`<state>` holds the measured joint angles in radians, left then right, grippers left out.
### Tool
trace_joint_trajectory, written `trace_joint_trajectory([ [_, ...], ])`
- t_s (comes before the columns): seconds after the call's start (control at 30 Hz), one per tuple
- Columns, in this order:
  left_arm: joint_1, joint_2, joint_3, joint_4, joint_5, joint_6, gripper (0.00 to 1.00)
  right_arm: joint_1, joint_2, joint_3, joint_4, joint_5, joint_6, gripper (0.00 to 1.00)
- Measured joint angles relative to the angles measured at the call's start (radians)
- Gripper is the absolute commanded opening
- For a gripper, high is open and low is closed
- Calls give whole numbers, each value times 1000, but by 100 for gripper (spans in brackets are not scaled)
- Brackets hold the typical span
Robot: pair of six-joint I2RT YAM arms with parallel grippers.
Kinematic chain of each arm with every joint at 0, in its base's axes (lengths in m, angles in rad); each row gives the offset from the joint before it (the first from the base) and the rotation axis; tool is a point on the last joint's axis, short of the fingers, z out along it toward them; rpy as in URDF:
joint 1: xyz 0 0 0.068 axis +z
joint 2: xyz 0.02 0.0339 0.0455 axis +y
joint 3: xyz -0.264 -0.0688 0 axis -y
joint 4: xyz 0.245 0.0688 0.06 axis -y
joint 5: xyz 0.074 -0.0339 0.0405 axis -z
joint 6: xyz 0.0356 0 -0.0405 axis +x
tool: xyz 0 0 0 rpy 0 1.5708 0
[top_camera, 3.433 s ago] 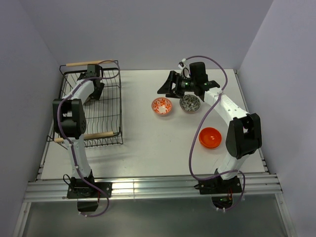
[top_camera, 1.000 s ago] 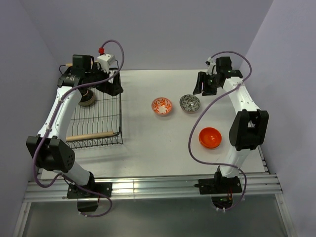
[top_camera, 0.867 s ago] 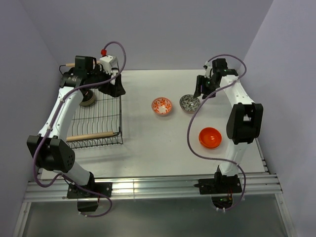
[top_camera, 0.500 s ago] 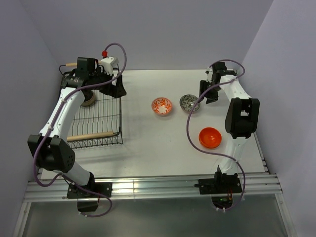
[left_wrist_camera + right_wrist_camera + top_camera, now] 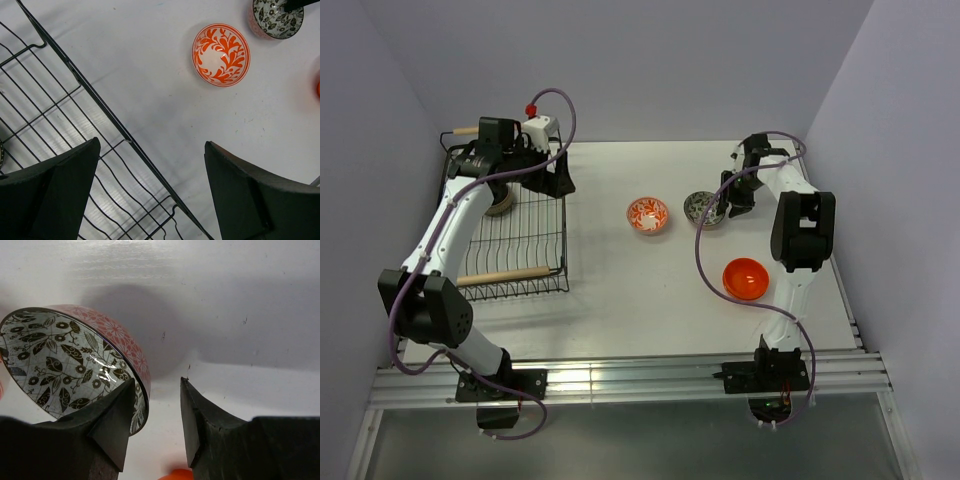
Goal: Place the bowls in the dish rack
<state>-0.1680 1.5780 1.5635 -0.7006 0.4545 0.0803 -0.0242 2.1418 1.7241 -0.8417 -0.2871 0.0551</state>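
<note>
The dish rack (image 5: 506,274) stands at the left with the tan-brown bowl (image 5: 500,201) inside it at the far end. My left gripper (image 5: 558,180) hovers open and empty over the rack's right rim (image 5: 100,105). The red-and-white bowl (image 5: 647,214) sits mid-table and also shows in the left wrist view (image 5: 221,55). The grey-speckled bowl (image 5: 703,208) sits right of it. My right gripper (image 5: 157,385) is closing astride that bowl's rim (image 5: 137,365), one finger inside and one outside. The orange bowl (image 5: 745,278) sits nearer on the right.
The table is walled on the left, back and right. A metal rail (image 5: 620,378) runs along the near edge by the arm bases. The right arm's purple cable (image 5: 705,290) loops over the table beside the orange bowl.
My right gripper swung to the right and lowered onto the grey-speckled bowl's rim. The left gripper has lifted away from the tan bowl in the rack and now holds nearly still.
</note>
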Motion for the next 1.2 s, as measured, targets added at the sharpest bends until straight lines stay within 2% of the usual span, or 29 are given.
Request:
trace_joint_trajectory([
  [0.13, 0, 17, 0, 0, 0, -8, 91, 0, 3, 0, 14, -10, 11, 45],
  [0.23, 0, 24, 0, 0, -1, -19, 90, 0, 5, 0, 29, -14, 23, 37],
  [0.27, 0, 26, 0, 0, -1, -21, 90, 0, 5, 0, 33, -17, 27, 31],
  [0.43, 0, 26, 0, 0, -3, -32, 91, 0, 5, -2, 54, -35, 40, 18],
  [0.5, 0, 26, -1, 2, -2, -41, 92, 0, 5, -2, 56, -37, 37, 5],
  [0.57, 0, 27, -2, 3, 2, -47, 93, 0, 5, -2, 62, -36, 39, 0],
  [0.73, 0, 46, -2, 4, 39, -86, 92, -3, 5, -2, 64, -55, 39, 0],
  [0.83, 0, 52, -2, 11, 68, -118, 93, -19, -22, -32, 105, -125, 40, 0],
  [1.07, 0, 51, 5, 90, 162, -230, 93, -69, -263, -128, 240, -302, 111, 0],
  [1.2, -1, 52, 48, 136, 253, -335, 99, -41, -409, -155, 390, -410, 202, 0],
])
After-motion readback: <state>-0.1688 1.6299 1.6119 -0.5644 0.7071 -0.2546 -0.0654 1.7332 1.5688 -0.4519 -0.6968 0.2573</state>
